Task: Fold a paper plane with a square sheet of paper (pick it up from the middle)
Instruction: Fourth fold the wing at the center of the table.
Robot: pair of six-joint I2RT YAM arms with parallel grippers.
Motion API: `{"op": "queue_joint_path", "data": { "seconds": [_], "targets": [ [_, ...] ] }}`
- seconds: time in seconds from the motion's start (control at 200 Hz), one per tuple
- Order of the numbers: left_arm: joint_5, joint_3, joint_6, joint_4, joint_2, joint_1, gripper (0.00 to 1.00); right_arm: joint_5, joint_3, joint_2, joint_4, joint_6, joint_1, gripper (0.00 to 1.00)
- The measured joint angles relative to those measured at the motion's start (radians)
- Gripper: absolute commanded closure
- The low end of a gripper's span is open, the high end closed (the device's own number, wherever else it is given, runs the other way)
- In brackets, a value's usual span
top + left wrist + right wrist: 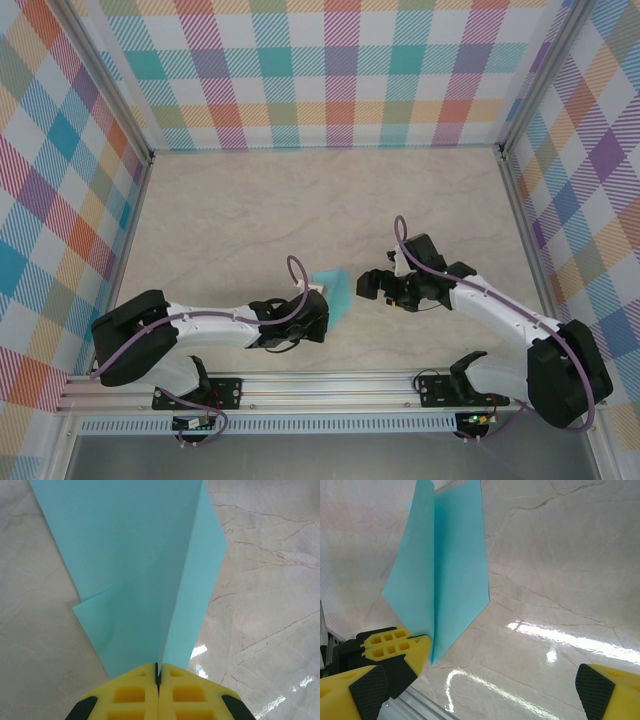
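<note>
The square sheet of paper is now folded into a light-teal paper plane (335, 292), a pointed dart with a centre crease. It rests on the marble table near the middle front. My left gripper (158, 672) is shut on its narrow end, yellow fingers (130, 695) pressed together with the crease between them. The wings of the paper plane (145, 565) fan out ahead. My right gripper (372, 285) stands wide open just right of the paper, touching nothing. In the right wrist view the paper plane (445, 575) lies upper left, pinched by the left gripper's fingers (395, 642).
The marble table (250, 210) is ringed by plaid walls (330, 70) at the back and both sides. A metal rail (330, 385) with the arm bases runs along the near edge, close below both grippers.
</note>
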Motion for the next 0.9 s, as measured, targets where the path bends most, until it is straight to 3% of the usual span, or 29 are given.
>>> {"op": "queue_joint_path", "data": {
  "seconds": [0.475, 0.64, 0.9],
  "targets": [
    [0.032, -0.039, 0.0, 0.027, -0.067, 0.035, 0.96, 0.016, -0.011, -0.056, 0.103, -0.071, 0.0, 0.0],
    [0.039, -0.039, 0.0, 0.031, -0.062, 0.037, 0.96, -0.004, 0.025, 0.016, 0.08, -0.102, 0.0, 0.09],
    [0.068, -0.037, 0.004, 0.052, -0.011, 0.039, 0.96, -0.052, 0.012, 0.036, 0.116, -0.102, 0.0, 0.13]
  ]
}}
